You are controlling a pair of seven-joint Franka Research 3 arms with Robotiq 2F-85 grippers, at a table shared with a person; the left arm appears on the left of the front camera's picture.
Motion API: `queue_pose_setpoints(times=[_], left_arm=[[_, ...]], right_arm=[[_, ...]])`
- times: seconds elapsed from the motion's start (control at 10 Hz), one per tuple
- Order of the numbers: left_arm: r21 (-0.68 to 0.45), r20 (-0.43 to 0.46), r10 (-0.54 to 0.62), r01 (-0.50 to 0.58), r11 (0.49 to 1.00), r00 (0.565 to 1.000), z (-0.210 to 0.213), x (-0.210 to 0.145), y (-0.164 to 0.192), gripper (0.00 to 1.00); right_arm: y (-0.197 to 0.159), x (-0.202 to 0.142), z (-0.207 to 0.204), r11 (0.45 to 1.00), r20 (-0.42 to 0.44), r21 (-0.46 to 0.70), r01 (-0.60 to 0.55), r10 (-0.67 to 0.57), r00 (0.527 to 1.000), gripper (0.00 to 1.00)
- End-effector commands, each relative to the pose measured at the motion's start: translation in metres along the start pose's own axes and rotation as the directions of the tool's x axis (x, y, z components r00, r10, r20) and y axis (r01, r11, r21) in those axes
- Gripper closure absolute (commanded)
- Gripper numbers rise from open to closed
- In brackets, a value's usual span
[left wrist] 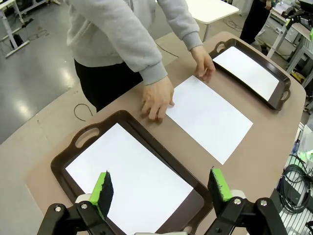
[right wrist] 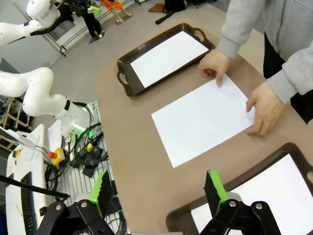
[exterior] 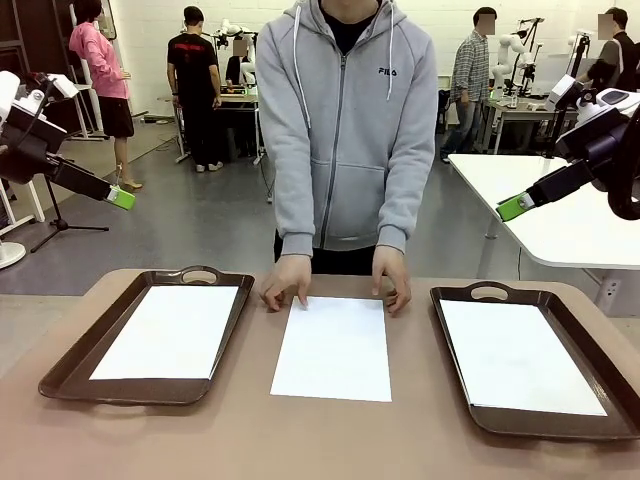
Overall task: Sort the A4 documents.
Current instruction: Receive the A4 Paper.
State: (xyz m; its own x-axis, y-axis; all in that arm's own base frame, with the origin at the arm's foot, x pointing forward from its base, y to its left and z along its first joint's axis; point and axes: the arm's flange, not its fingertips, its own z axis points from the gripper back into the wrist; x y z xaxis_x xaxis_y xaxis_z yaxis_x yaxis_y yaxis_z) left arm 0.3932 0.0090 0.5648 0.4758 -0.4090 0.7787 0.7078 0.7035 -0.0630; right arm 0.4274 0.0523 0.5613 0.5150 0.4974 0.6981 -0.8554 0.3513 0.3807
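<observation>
1. Brown and smooth, the table carries three white A4 sheets in a row, and I take the middle sheet as my landmark: it lies flat on the bare tabletop, between the two trays and touching neither.

2. At the far edge of that middle sheet, a person in a grey hooded top presses down on its two far corners, one hand at one corner and the other hand at the other, fingertips on the paper.

3. To the robot's left of the middle sheet sits a dark brown handled tray with a second white sheet lying flat inside it.

4. To the robot's right of the middle sheet sits a matching tray, again with a white sheet flat inside.

5. Well above and to the left of the middle sheet, the left gripper hangs in the air over the near end of the left tray; its green-padded fingers stand wide apart with nothing between them.

6. Well above and to the right of the middle sheet, the right gripper hovers by the right tray's near corner, its fingers likewise spread wide and holding nothing.

7. Beyond the middle sheet, behind the person, the room opens onto a grey floor with other people standing at further tables.
</observation>
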Motion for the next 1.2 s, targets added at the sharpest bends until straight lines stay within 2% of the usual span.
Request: queue_pose_setpoints(times=[0.0,1.1], left_arm=[[0.013,0.006,-0.002,0.002,1.0,1.0,-0.0008,-0.0005,0.0001,0.0],[0.013,0.006,-0.002,0.002,1.0,1.0,-0.0008,-0.0005,0.0001,0.0]], right_arm=[[-0.0004,0.0007,-0.0006,1.0,0.007,0.008,-0.009,0.009,1.0,0.01],[-0.0004,0.0007,-0.0006,1.0,0.007,0.008,-0.009,0.009,1.0,0.01]])
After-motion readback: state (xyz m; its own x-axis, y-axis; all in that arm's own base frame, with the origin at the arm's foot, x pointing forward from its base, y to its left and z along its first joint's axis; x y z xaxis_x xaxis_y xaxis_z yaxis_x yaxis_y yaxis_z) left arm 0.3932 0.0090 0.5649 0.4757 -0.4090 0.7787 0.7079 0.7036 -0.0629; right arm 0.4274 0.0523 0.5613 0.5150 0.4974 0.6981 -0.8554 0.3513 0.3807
